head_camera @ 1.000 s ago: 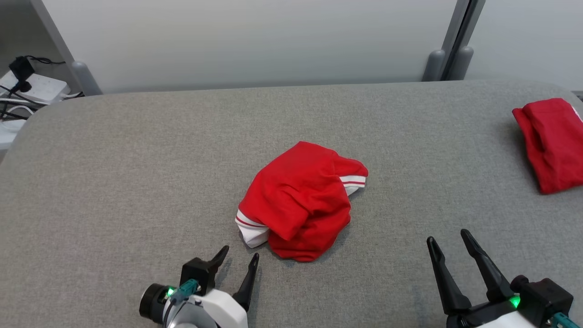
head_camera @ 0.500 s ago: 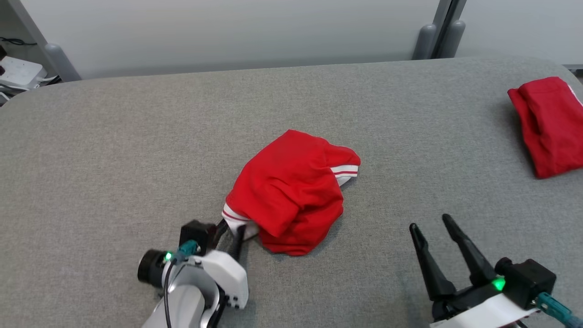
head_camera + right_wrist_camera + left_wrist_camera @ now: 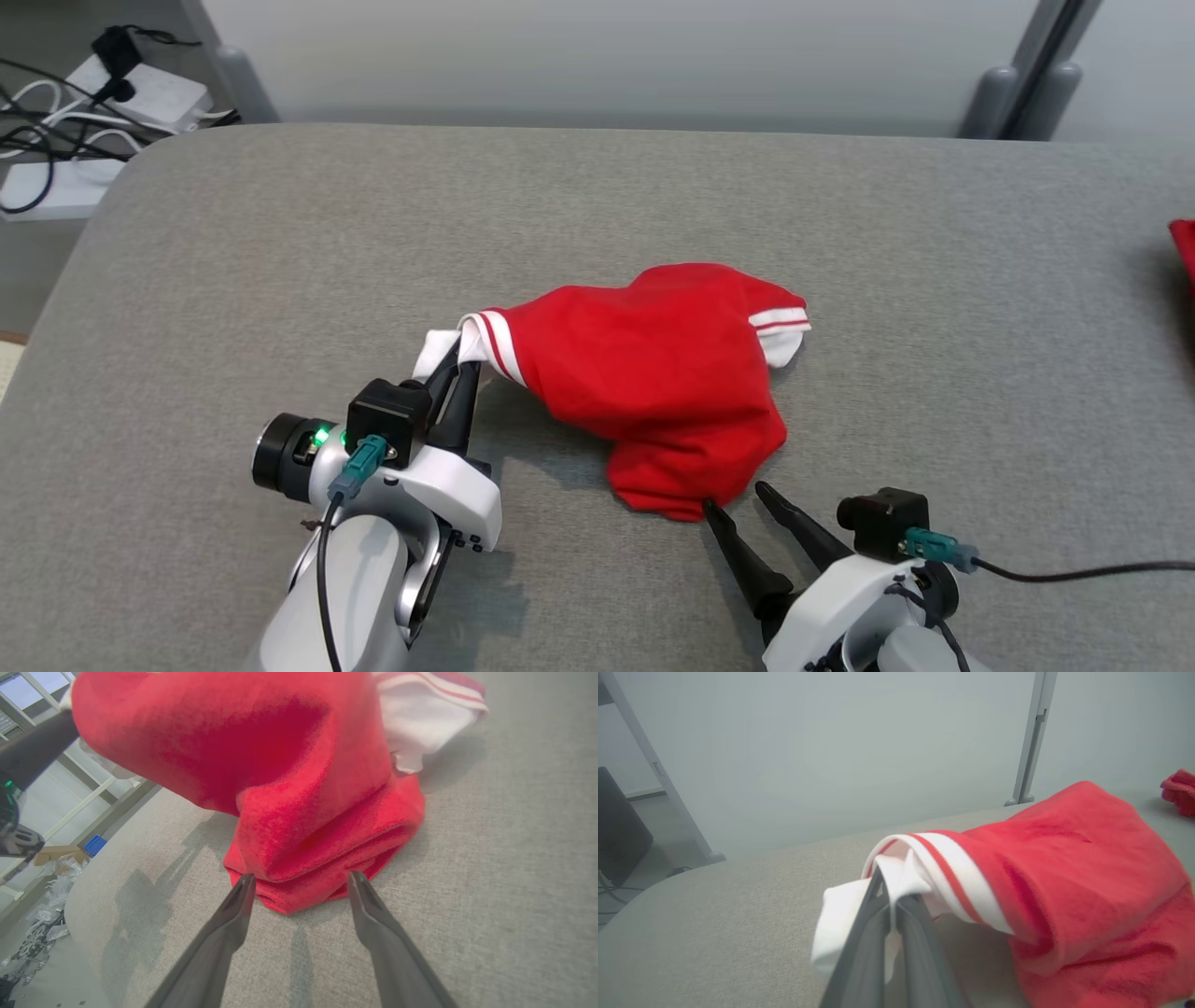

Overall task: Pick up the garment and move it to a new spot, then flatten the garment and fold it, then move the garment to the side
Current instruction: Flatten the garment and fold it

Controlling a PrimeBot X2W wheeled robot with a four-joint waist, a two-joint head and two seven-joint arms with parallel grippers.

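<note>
The garment [image 3: 663,373] is a crumpled red piece with white, red-striped cuffs, lying mid-table. My left gripper [image 3: 464,353] is shut on its left white cuff [image 3: 901,877] and holds that end lifted off the cloth surface. At the garment's near red edge [image 3: 299,877] my right gripper [image 3: 738,499] stands open, its fingertips [image 3: 245,884] flanking the lowest fold without closing on it. The other white cuff [image 3: 780,331] rests at the far right of the heap.
The grey fabric table [image 3: 233,280] stretches wide around the heap. Another red cloth [image 3: 1184,247] peeks in at the right edge. Power strips and cables [image 3: 84,103] lie on the floor beyond the far left corner. A metal post [image 3: 1027,84] stands behind.
My left gripper reached the white cuff, shut on it and lifted it up and left, stretching the garment. The right gripper advanced to the near red edge. The camera has swung left.
</note>
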